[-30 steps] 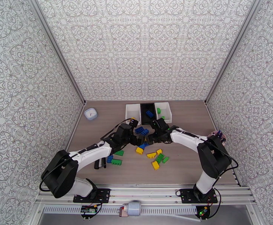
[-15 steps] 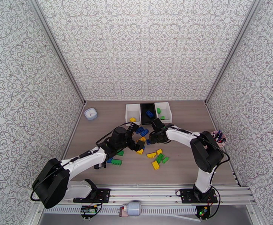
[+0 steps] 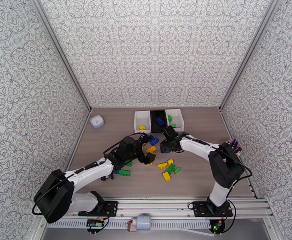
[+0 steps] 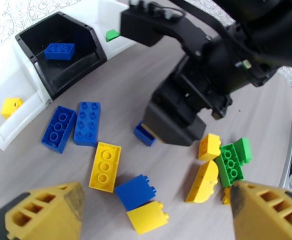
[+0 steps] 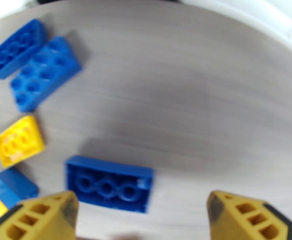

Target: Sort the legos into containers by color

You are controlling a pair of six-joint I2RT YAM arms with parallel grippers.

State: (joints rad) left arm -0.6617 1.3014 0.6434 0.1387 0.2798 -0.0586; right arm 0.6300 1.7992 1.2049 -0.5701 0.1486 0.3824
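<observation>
The left hand (image 4: 154, 193) had backed off the white bin (image 4: 23, 131), a yellow brick (image 4: 11, 107) now inside, and hung released over the loose legos (image 4: 105, 167); the right hand (image 5: 139, 205) gaped above a blue brick (image 5: 109, 189).

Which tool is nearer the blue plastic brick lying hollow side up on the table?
Right. The right tool hangs open directly over that blue brick; the left tool, also open, is set back from it, above a smaller blue brick.
</observation>
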